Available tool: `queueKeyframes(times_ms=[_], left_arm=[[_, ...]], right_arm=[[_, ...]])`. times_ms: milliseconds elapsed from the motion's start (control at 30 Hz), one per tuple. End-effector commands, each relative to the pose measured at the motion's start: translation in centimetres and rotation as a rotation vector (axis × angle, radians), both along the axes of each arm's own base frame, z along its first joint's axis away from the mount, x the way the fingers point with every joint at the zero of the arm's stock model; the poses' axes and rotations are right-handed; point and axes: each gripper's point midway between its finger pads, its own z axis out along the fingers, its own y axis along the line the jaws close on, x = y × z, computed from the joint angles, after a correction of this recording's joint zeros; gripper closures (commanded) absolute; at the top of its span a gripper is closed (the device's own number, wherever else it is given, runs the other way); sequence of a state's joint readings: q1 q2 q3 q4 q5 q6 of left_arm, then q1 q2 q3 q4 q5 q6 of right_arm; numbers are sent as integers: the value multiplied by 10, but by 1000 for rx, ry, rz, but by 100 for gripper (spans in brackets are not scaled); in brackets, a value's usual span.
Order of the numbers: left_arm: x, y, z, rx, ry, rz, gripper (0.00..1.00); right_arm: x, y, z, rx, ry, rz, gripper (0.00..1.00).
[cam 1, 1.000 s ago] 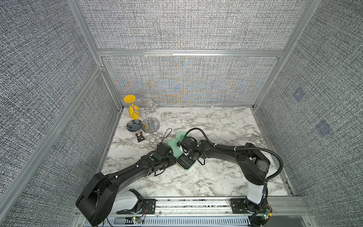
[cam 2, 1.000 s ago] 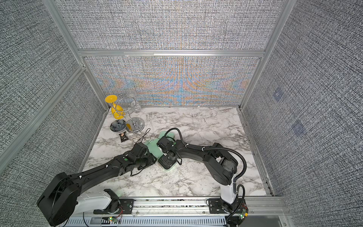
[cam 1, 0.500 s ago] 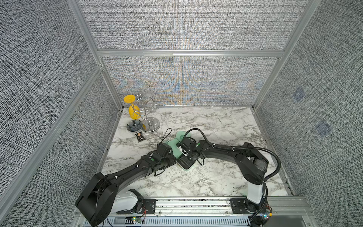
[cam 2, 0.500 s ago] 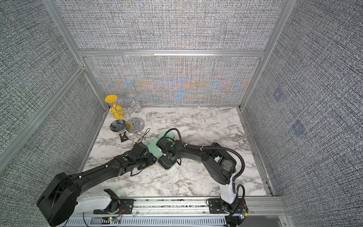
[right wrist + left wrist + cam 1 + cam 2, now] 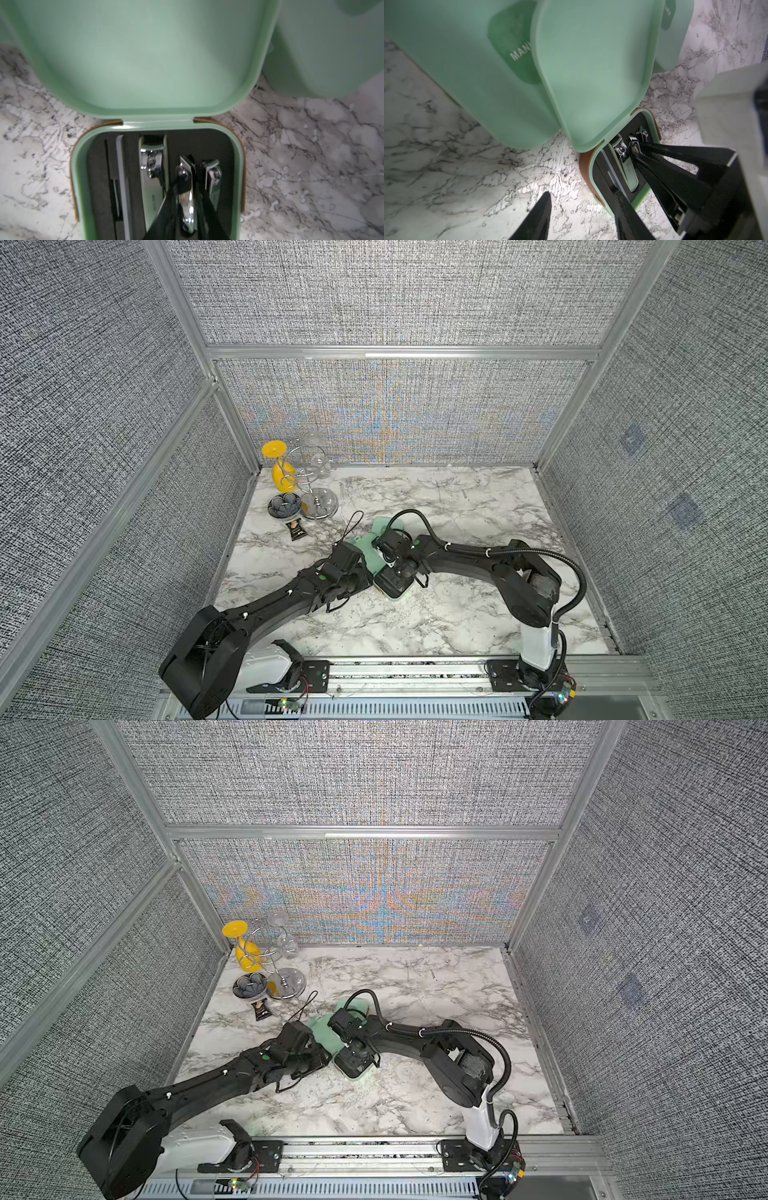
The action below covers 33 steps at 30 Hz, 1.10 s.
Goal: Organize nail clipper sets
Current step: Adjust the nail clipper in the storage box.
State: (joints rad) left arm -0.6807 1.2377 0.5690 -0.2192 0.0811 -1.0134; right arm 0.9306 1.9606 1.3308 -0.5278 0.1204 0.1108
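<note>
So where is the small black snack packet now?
In both top views the snack packet lies on the marble table, near its left edge, just in front of the dark flower-shaped dish.

Marble-patterned tabletop (image 5: 457, 614), walled on three sides. Far left corner: wire glass stand (image 5: 320, 506) on a round metal base, holding a yellow glass (image 5: 284, 479). Dark flower-shaped dish (image 5: 284, 507) just beside that base. Small black snack packet (image 5: 296, 531) nearer the front. Left of centre, clustered: closed mint-green case (image 5: 368, 551), second closed case (image 5: 379, 527), open case (image 5: 83, 170) with black interior.
</note>
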Motion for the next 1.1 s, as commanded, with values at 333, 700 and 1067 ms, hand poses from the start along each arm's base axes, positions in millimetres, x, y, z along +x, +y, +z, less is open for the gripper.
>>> queueKeyframes(times_ms=[333, 700, 1067], left_arm=[[-2, 2, 0, 7, -1, 2, 49], [-2, 4, 2, 8, -8, 4, 49], [-2, 4, 2, 4, -11, 6, 49]], right_arm=[[-4, -9, 0, -26, 8, -22, 96], [-2, -8, 22, 6, -15, -35, 98], [3, -10, 21, -20, -10, -54, 78]])
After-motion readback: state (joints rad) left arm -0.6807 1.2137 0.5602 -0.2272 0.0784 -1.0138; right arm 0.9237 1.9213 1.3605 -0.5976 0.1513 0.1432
